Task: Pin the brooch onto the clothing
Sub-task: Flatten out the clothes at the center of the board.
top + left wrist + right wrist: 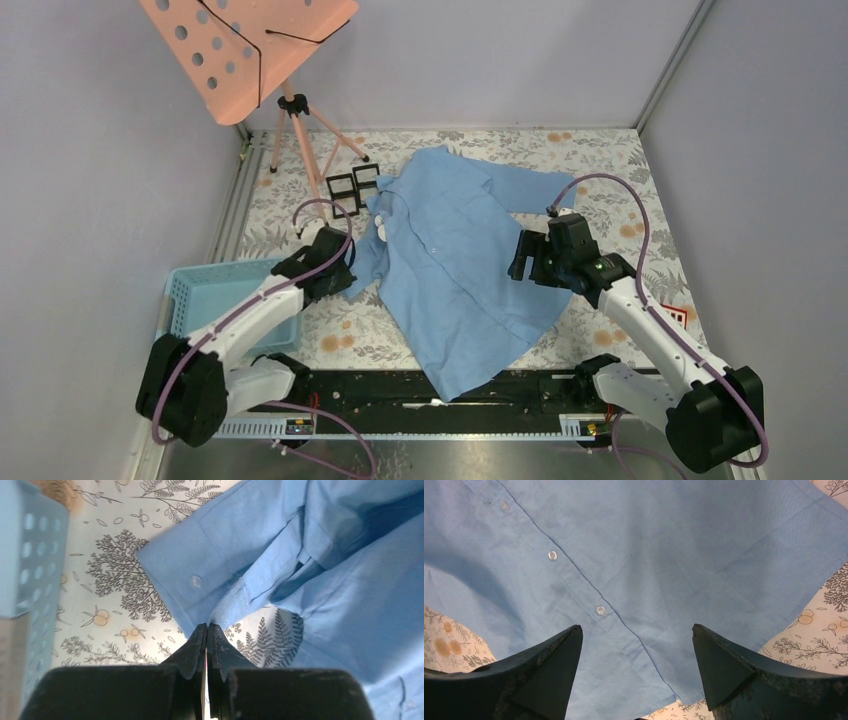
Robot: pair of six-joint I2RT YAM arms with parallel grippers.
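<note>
Lying rumpled just beside the basket, the shirt looks thin, limp and light, apt to bunch; pinch a hem edge. The left gripper is closed at the basket-side cuff, cloth caught or not unclear; the right gripper gapes above the side away from the basket.

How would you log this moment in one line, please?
left gripper: shut, tips at sleeve cuff | right gripper: open over shirt front | brooch: on shirt near basket-side sleeve
</note>
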